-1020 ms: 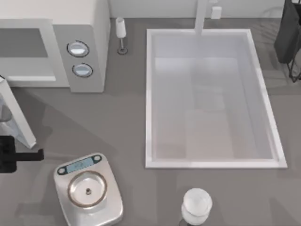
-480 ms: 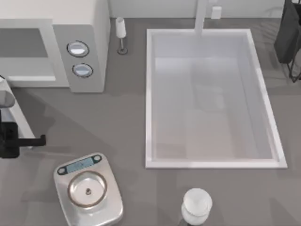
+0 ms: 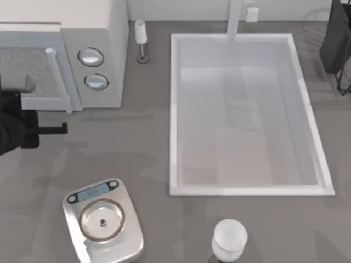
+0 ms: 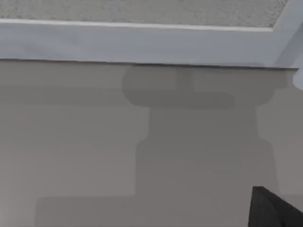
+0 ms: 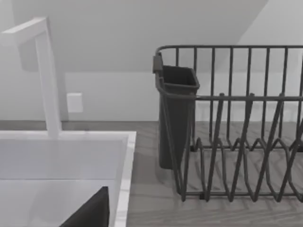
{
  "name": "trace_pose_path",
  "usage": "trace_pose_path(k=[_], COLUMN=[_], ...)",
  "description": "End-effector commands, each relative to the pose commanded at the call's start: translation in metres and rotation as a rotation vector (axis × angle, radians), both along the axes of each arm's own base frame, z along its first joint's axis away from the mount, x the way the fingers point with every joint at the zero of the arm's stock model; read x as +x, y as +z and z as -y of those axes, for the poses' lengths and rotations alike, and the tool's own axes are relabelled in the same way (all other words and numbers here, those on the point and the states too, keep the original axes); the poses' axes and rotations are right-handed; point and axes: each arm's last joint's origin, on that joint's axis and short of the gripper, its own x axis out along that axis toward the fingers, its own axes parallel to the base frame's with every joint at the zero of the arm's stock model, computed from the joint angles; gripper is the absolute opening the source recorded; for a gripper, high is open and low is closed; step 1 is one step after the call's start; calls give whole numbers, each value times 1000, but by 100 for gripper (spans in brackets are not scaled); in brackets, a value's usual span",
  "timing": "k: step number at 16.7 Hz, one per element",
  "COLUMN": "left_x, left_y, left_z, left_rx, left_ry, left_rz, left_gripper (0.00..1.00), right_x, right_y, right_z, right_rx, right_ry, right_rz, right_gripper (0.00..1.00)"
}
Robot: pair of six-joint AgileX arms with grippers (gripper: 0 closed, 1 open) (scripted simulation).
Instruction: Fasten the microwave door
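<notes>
The off-white microwave (image 3: 104, 33) stands at the back left, with two round knobs on its grey panel. The microwave door (image 3: 33, 71), with its speckled mesh window and pale bar handle (image 3: 58, 79), lies across the microwave's front, nearly flush. My left gripper (image 3: 55, 129) sits just in front of the door's lower edge, near the table's left side. The left wrist view shows the door's pale frame (image 4: 142, 45) close up, above the grey tabletop. My right arm (image 3: 335, 38) is parked out of the top view, facing the back right.
A large white sink (image 3: 174, 115) with a faucet (image 3: 235, 19) takes up the middle and right. A silver scale (image 3: 101, 219) sits at the front left and a glass (image 3: 228, 239) at the front centre. A small wine glass (image 3: 141, 38) stands beside the microwave. A dark dish rack (image 5: 236, 142) is by the right arm.
The door has swung from standing open at the left to lying across the microwave's front. My left gripper moved toward the back of the table, following the door.
</notes>
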Motion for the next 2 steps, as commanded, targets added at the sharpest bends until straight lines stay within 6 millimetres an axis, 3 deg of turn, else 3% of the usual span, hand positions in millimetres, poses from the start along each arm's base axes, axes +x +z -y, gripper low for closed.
trace_pose_path(k=[2], left_x=[3], left_y=[0], left_z=[0], left_rx=[0], left_ry=[0], left_rz=[4], left_gripper=[0], right_x=[0], right_y=[0], right_z=[0], right_rx=[0], right_ry=[0], right_rz=[0], right_gripper=[100])
